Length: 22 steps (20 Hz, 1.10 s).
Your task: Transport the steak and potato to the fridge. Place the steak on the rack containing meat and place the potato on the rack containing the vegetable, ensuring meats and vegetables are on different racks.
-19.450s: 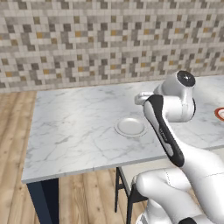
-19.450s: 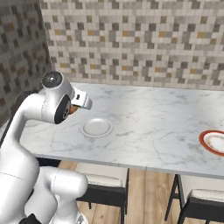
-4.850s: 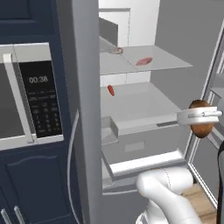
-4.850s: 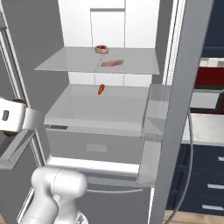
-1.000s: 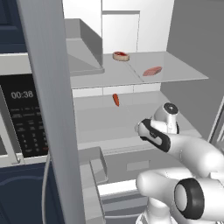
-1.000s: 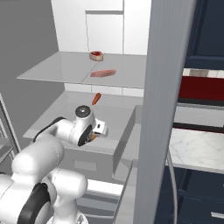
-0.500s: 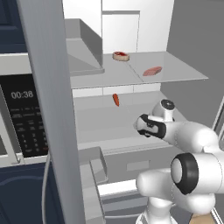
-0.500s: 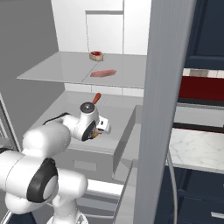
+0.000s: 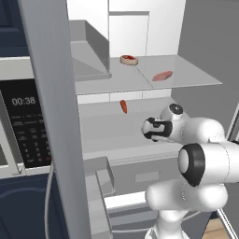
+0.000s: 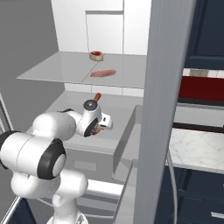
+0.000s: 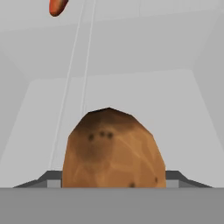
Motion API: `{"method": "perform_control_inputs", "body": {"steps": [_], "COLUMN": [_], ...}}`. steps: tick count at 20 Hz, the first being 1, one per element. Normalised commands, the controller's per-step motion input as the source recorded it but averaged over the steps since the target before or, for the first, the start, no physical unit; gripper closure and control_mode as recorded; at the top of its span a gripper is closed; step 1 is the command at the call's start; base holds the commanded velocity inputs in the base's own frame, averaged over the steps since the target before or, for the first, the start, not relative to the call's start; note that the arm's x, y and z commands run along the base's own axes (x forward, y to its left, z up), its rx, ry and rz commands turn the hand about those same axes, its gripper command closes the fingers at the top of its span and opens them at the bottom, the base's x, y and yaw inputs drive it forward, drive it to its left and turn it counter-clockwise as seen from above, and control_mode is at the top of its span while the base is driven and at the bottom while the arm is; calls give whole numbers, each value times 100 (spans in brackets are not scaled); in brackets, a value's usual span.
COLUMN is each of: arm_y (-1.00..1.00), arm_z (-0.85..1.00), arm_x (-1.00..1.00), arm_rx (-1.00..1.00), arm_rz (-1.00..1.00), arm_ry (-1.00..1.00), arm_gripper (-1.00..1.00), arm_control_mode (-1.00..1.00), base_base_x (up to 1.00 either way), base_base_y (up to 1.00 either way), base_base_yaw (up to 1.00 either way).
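Hand (image 9: 150, 129) clamped on the potato (image 11: 113, 148), now reaching further into the fridge over the lower rack (image 9: 102, 130) than a second ago, wrist turned toward the back wall. Red vegetable (image 9: 123, 106) lies ahead on this same rack. Upper rack (image 9: 186, 74) carries the meat slice (image 9: 162, 75) and a small steak (image 9: 129, 59). Judgement: potato is at the correct rack; release is next.
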Motion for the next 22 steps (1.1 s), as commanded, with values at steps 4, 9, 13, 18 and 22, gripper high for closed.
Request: {"method": "perform_control_inputs", "body": {"steps": [4, 9, 13, 18, 22], "arm_y": [-4, -4, 0, 0, 0], "arm_z": [-36, -50, -48, -8, 0], "arm_x": [29, 16, 13, 0, 0], "arm_rx": [0, 0, 0, 0, 0], "arm_rz": [0, 0, 0, 0, 0], "arm_ry": [0, 2, 1, 0, 0], "arm_gripper": [100, 100, -100, -100, -100], "arm_control_mode": [-100, -100, -100, -100, -100], "base_base_x": [0, 0, 0, 0, 0], "base_base_y": [0, 0, 0, 0, 0], "base_base_yaw": [0, 0, 0, 0, 0]}}
